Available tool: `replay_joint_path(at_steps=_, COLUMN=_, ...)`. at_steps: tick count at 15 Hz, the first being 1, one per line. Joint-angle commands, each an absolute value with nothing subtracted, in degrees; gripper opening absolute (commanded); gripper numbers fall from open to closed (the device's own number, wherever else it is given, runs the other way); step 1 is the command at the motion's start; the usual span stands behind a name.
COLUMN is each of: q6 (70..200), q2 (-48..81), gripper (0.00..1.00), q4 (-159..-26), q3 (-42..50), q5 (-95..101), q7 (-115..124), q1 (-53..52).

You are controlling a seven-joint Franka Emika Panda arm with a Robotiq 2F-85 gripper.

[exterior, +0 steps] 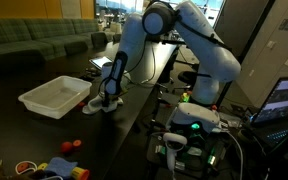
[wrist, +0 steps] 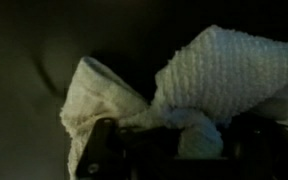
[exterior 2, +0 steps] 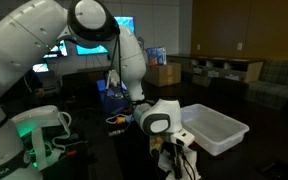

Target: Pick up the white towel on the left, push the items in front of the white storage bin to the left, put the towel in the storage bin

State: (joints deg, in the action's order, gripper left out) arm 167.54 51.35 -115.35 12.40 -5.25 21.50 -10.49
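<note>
In the wrist view the gripper (wrist: 174, 150) is drawn in on a bunched fold of the white towel (wrist: 209, 65), holding it between the jaws while the rest of the cloth spreads out beyond the fingertips to both sides over the dark bench (wrist: 24, 60). In an exterior view the gripper (exterior: 106, 100) is low over the bench (exterior: 134, 125), with the towel (exterior: 111, 108) right under it and reaching the surface, just beside the near end of the white bin (exterior: 44, 92). A few small coloured items (exterior: 69, 145) lie well apart from both, toward the camera.
</note>
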Motion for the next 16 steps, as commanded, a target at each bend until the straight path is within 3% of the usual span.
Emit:
replay_joint_path(at_steps=1, q6=162.8, q2=56.2, gripper=0.03, q4=-106.7, q3=12.2, q5=-6.7, q7=23.3, q1=-10.2)
replay_joint_path(at_steps=16, q6=157.1, q2=58.4, gripper=0.02, q4=-98.4, q3=11.2, q5=-6.2, q7=24.4, q1=-8.7)
